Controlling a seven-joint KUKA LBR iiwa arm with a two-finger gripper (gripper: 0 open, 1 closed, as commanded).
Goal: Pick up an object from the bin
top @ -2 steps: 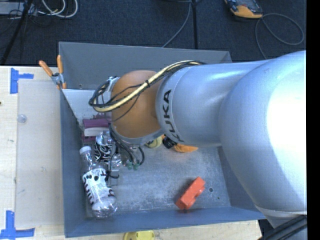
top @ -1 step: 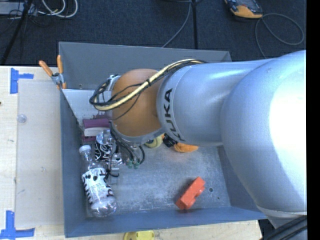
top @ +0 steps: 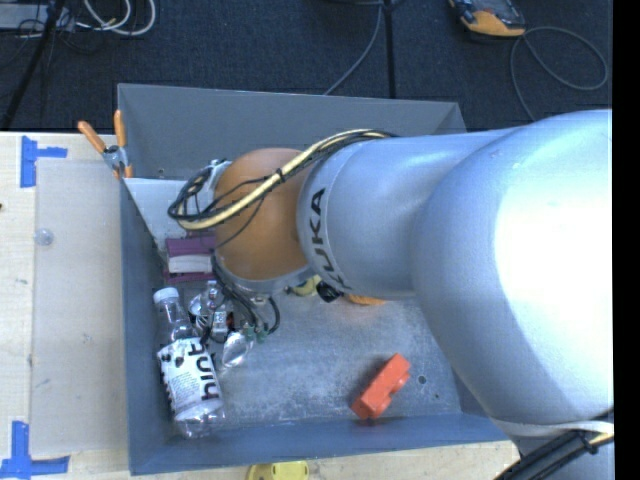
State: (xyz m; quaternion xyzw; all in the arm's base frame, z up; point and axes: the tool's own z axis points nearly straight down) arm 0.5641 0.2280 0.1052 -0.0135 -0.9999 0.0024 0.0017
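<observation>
Strong light from above hits the arm [top: 480,228], its silver shell glaring almost white at the right. The bin [top: 300,388] floor is evenly lit, with soft shadow under the arm and beside the block [top: 381,385]. The bottle [top: 190,373] glints; the carpet [top: 250,38] behind lies dim.

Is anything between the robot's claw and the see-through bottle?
Nothing visible. The gripper hangs right beside the clear bottle by the left wall of the bin; the orange block lies apart, toward the right.

Hand [top: 228,326] small, partly hidden under arm [top: 450,228].
</observation>
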